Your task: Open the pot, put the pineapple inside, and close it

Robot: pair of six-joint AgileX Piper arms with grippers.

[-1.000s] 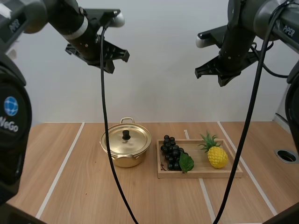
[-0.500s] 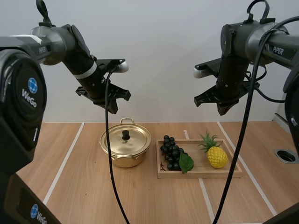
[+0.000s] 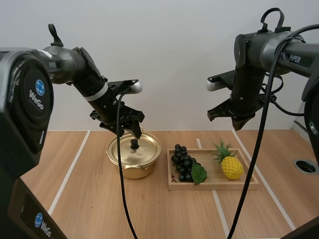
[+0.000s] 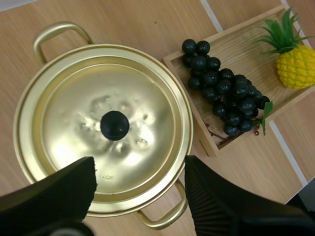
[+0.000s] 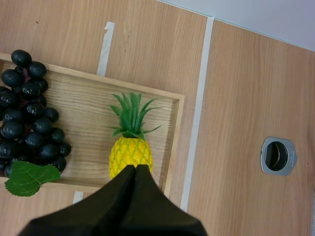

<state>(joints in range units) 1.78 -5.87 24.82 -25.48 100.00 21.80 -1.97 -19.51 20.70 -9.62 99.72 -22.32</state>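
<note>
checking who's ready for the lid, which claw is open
The left claw, over the pot lid, fingers spread apart. The right claw, above the pineapple, is shut into one wedge.

Pot lid (image 4: 147, 103): polished gold-toned metal, glossy, faintly dimpled near its matt black knob (image 4: 114, 125).
Tray (image 5: 88, 93): pale bare wood, grain visible.
Tabletop (image 5: 246, 88): smooth wood-look, matt.
Grapes (image 4: 222, 93): dark, slight sheen.
Pineapple (image 5: 130, 153): bumpy yellow skin, stiff green crown, probably plastic.

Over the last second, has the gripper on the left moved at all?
Yes. The left gripper has dropped from well above the pot to just over it, and now hangs open close to the lid knob.
</note>
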